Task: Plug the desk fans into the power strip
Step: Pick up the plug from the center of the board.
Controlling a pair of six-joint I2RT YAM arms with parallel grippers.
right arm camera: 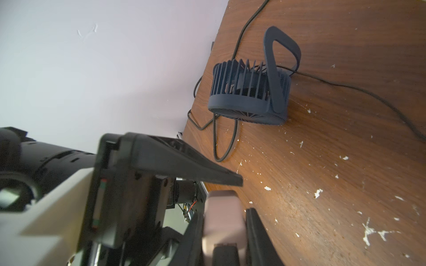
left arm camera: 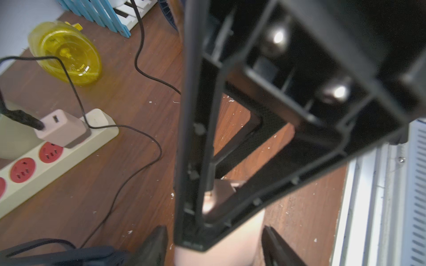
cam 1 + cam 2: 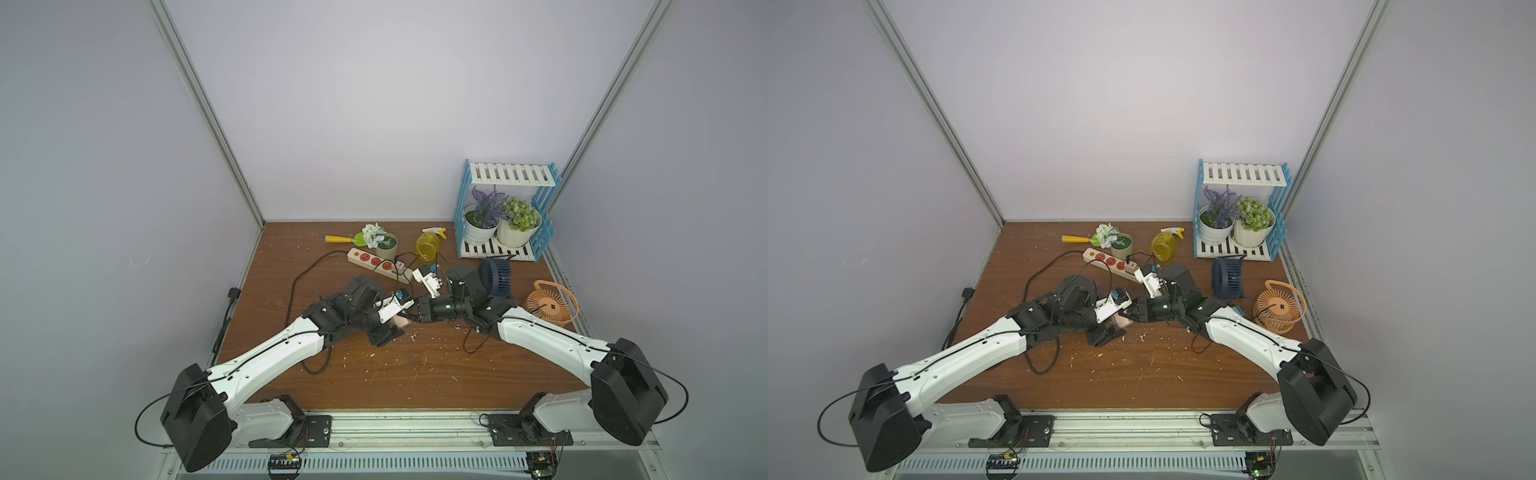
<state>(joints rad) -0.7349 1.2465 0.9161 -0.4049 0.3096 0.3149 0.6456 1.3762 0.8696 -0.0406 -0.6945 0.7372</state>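
Above the counter [image 3: 395, 374], the right claw [image 1: 224, 214] grips a pinkish adapter [image 1: 221, 202]; the left claw [image 2: 215, 232] flanks it too, but whether it holds I cannot tell.

Cream power strip [image 2: 69, 159] (red sockets [image 2: 22, 170]), navy fan [image 1: 249, 92].

My left arm [image 3: 266, 357] and right arm [image 3: 552, 345] wear smooth white shells dotted with small screw holes, joined by bulky black housings [image 3: 195, 419]; thin black cables [image 3: 135, 424] loop off my shoulders near 7 and 4 o'clock, and my fingers [image 2: 156, 244] are black wedges
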